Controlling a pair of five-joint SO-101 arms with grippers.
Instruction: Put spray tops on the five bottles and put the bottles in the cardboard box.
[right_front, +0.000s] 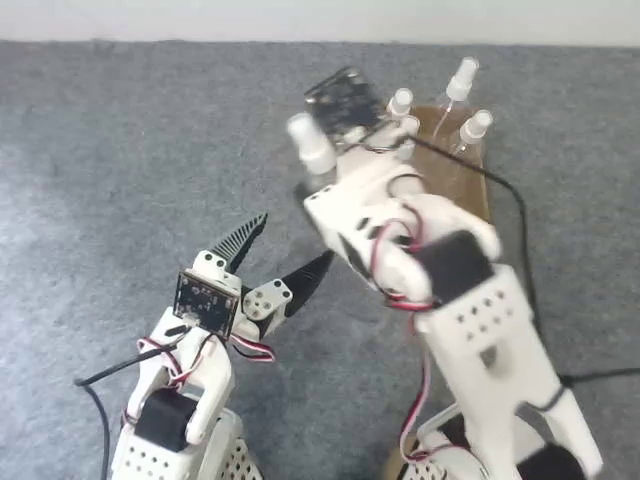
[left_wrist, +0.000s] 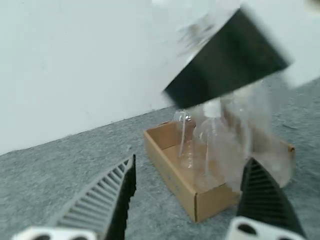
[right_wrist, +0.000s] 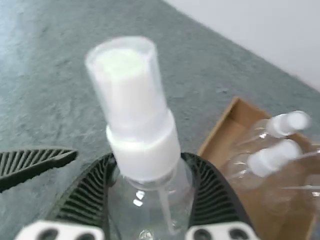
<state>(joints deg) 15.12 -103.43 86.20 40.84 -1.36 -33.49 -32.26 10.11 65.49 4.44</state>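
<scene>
cardboard box (right_front: 487, 190) on grey carpet (right_front: 150, 150); four spray-topped bottles (right_front: 462, 80) upright inside | right gripper (right_wrist: 147, 200) clamped round fifth bottle (right_wrist: 142, 215); spray top (right_wrist: 135, 115) on; held just beside box | left gripper (right_front: 295, 238) spread wide; empty; nearby

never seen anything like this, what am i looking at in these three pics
Two robot arms sit side by side at a grey surface. One picture looks down from above; the other two come from a camera on each arm's wrist. The right end effector, a two-fingered claw, is shut on a clear bottle with a white spray top, near the cardboard box. Other topped bottles stand in that box. The left end effector is open and holds nothing.
</scene>
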